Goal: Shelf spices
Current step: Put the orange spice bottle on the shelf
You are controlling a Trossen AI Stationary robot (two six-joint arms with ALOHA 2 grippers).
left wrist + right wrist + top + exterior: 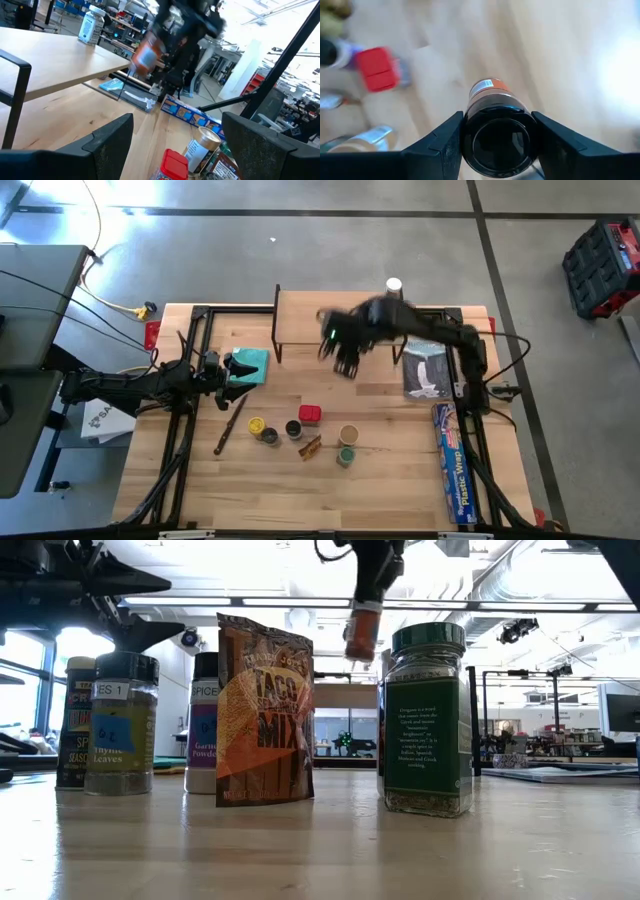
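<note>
My right gripper [345, 358] hovers above the table just in front of the shelf [310, 308], shut on an orange-labelled jar with a dark lid [497, 135]. That jar shows high in the low view [362, 630]. A white-lidded jar [394, 285] stands on the shelf's far right corner. On the table stand the yellow-lidded [257, 425], dark [269, 437], black [294, 429], tan [348, 434] and green-lidded [346, 455] jars. The red box [310, 414] and the packet [311, 447] are among them. My left gripper [177, 120] waits open beside the teal cloth [250, 366]. My right gripper pinches the orange jar between its two fingers at the lid end [470, 131], one finger on each side of the dark lid. The fingers come from above, pointing down. The jar hangs below them, lifted clear of the table and slightly tilted [362, 635].
A long blue plastic-wrap box [455, 470] lies along the table's right side, with a clear packet [427, 370] beyond it. A long dark utensil [230, 426] lies left of the jars. In the low view the taco-mix packet [262, 715] and green-lidded jar [427, 720] stand close to the camera.
</note>
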